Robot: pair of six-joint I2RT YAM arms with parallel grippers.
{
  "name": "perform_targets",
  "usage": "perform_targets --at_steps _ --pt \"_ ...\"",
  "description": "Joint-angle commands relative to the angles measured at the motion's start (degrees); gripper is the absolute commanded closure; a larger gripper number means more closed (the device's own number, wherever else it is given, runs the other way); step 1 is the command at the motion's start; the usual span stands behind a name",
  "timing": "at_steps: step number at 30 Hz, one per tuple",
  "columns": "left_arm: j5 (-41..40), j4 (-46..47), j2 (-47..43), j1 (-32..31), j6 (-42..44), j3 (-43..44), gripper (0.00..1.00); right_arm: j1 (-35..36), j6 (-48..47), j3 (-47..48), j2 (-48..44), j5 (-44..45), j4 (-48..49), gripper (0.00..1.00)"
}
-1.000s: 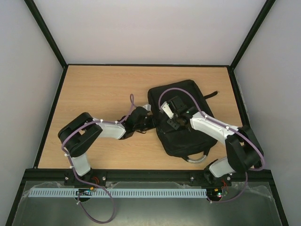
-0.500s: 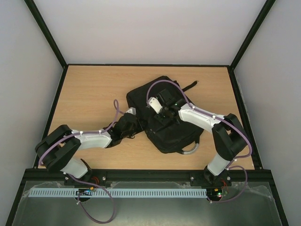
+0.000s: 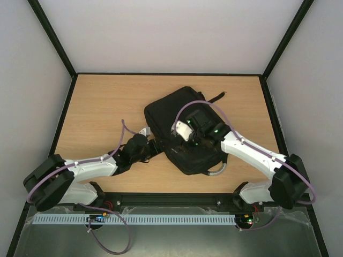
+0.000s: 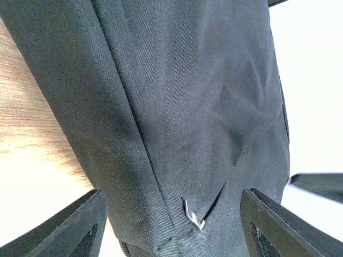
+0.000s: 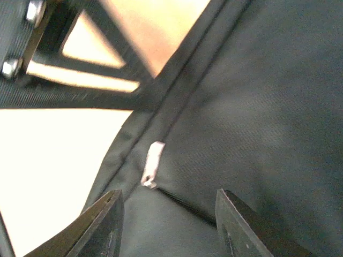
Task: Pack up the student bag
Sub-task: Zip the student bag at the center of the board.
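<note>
The bag (image 3: pixel 170 108) is lying flat in front of me — black, soft, slanted — its grey loop (image 3: pixel 215 170) pointing toward me.

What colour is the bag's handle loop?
Grey handle loop on the black student bag; top external view.

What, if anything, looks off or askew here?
Only the student bag: it lies diagonally on the table, with a strap sticking out at its far edge. No spill or damage is visible.

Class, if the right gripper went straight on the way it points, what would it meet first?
The right gripper would likely hit the bag first, by the zip pull ahead of its open jaws; depth is unclear.
</note>
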Motion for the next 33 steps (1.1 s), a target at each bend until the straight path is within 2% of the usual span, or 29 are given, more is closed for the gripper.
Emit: perform_targets --at_steps 1,7,16,23,28,33 --pt "0.8 2.2 1.3 -0.7 -1.7 0.1 0.29 3.0 -0.7 -3.3 1.9 -1.9 -5.2 0.50" --pt "-0.3 6.8 5.1 -0.9 -5.3 -1.5 0.37 4.9 -0.5 -2.4 5.3 -1.6 -4.7 0.49" --pt "-0.6 8.4 7.9 -0.9 -5.8 -1.1 0.43 6.5 0.1 0.2 11.0 0.0 -2.8 0.51" --pt "-0.5 10.2 9.4 -1.2 -6.4 -1.6 0.61 7.4 2.6 1.2 14.8 2.3 0.6 0.63" --pt "-0.9 10.7 10.1 -1.5 -6.4 -1.7 0.68 7.6 5.2 1.0 15.8 6.8 2.4 0.75" --pt "-0.9 11.1 11.1 -1.7 -6.6 -1.8 0.74 7.6 7.8 1.3 16.5 11.5 3.7 0.76"
